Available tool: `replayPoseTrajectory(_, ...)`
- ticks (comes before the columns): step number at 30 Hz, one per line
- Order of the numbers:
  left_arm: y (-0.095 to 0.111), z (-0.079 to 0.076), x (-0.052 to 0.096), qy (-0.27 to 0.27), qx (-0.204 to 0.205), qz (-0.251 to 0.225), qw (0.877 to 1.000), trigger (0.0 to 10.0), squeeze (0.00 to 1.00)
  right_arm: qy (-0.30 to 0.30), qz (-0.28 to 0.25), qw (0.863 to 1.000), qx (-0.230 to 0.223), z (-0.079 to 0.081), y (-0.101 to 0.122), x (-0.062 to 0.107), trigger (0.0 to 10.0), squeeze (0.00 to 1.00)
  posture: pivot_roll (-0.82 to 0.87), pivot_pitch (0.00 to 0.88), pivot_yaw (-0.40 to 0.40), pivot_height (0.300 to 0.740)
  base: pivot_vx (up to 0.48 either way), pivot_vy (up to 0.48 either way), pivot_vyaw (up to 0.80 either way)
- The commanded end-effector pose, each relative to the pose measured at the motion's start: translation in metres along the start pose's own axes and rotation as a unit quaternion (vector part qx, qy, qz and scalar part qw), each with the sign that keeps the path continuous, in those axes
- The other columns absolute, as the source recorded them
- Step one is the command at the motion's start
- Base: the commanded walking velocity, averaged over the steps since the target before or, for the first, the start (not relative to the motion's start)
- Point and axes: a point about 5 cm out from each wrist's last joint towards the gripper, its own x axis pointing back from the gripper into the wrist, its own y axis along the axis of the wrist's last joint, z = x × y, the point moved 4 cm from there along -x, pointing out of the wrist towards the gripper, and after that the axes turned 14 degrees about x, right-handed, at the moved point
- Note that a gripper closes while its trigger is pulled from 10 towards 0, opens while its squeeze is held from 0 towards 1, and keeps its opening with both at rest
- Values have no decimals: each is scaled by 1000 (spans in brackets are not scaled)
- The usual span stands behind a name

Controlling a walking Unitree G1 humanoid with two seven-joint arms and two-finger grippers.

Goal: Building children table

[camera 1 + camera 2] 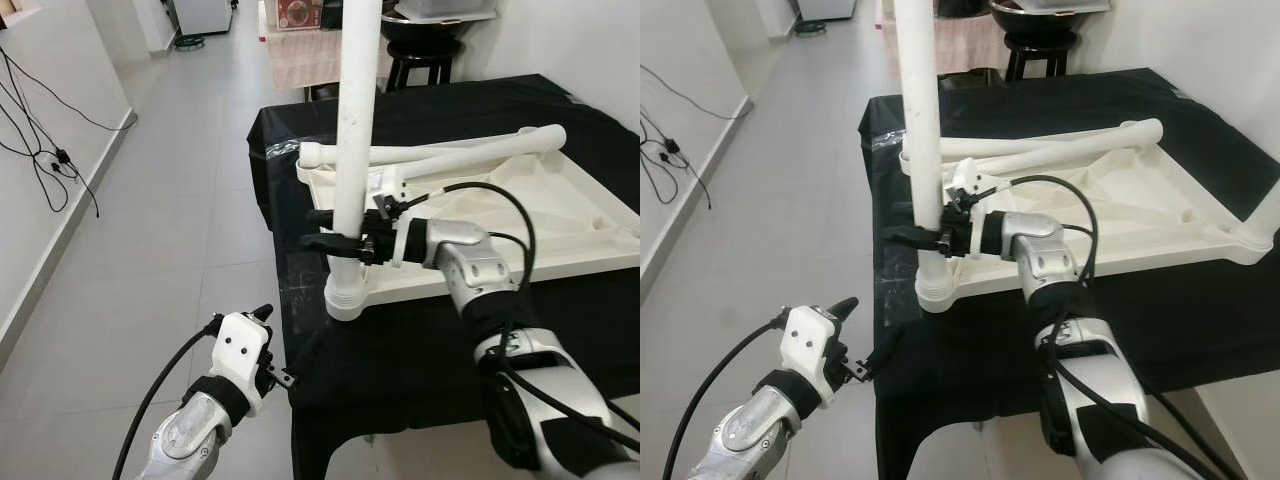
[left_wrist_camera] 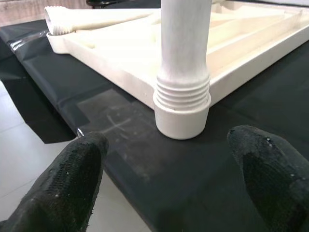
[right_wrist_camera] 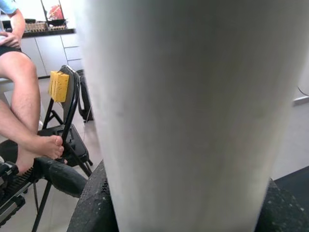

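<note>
A white children's table top (image 1: 520,215) lies upside down on a black-covered table (image 1: 400,350). A white leg (image 1: 355,120) stands upright in its near-left corner socket (image 1: 347,295), with threads showing just above the socket (image 2: 182,92). My right gripper (image 1: 335,228) is shut around this leg a little above the socket; the leg (image 3: 183,111) looms close between its fingers. My left gripper (image 1: 277,347) hangs open at the table's front-left edge, below and left of the socket, fingers (image 2: 63,188) spread and holding nothing. Two loose legs (image 1: 450,152) lie across the top.
Another upright leg (image 1: 1265,215) stands at the near right corner. A black stool (image 1: 425,55) is behind the table. Cables (image 1: 50,160) trail along the left wall over tiled floor (image 1: 170,230). A seated person's legs (image 3: 19,96) and a black folding chair (image 3: 63,121) are nearby.
</note>
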Motion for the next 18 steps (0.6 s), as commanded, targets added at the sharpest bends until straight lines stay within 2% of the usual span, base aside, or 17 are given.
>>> replayPoseTrajectory(1, -9, 0, 3, 6, 2, 12, 1000, 10000, 0, 6, 12, 1000, -9, 8, -12, -2, 0, 0, 30, 82, 17, 740, 0, 0, 0)
replayPoseTrajectory(4, -9, -1, 4, 5, 3, 12, 1000, 10000, 0, -2, 14, 1000, -8, 8, -15, 2, 0, 0, 30, 82, 17, 740, 0, 0, 0)
replayPoseTrajectory(5, -8, 0, 4, 6, 10, 9, 1000, 10000, 0, -49, 34, 998, -28, 9, -25, 5, 0, 0, 21, 91, 13, 740, 0, 0, 0)
replayPoseTrajectory(6, -8, 0, 4, 6, 10, 9, 1000, 10000, 0, -49, 34, 998, -28, 9, -25, 5, 0, 0, 21, 91, 13, 740, 0, 0, 0)
replayPoseTrajectory(7, -8, 1, 6, 6, 13, 9, 1000, 10000, 0, -279, 123, 951, -49, -10, -49, 13, 0, 0, 18, 95, 13, 740, 0, 0, 0)
replayPoseTrajectory(8, -8, 1, 6, 6, 13, 9, 1000, 10000, 0, -279, 123, 951, -49, -10, -49, 13, 0, 0, 18, 95, 13, 740, 0, 0, 0)
replayPoseTrajectory(9, -7, 2, 6, 7, 19, 8, 1000, 10000, 0, -352, 158, 918, -97, 14, -64, 15, 0, 0, 5, 114, 22, 740, 0, 0, 0)
replayPoseTrajectory(10, -7, 2, 6, 7, 19, 8, 1000, 10000, 0, -352, 158, 918, -97, 14, -64, 15, 0, 0, 5, 114, 22, 740, 0, 0, 0)
replayPoseTrajectory(11, -8, 1, 6, 4, 21, 10, 1000, 10000, 0, -387, 183, 897, -113, 38, -70, 17, 0, 0, -19, 114, 33, 740, 0, 0, 0)
replayPoseTrajectory(12, -10, 0, 6, -1, 17, 14, 1000, 10000, 0, -399, 193, 890, -110, 48, -71, 20, 0, 0, -23, 109, 31, 740, 0, 0, 0)
replayPoseTrajectory(13, -11, -2, 5, -5, 15, 17, 1000, 10000, 0, -377, 189, 902, -99, 52, -69, 19, 0, 0, -12, 114, 22, 740, 0, 0, 0)
replayPoseTrajectory(18, -11, -2, 7, -4, 17, 17, 1000, 10000, 0, -369, 191, 906, -86, 46, -70, 21, 0, 0, -17, 112, 26, 740, 0, 0, 0)
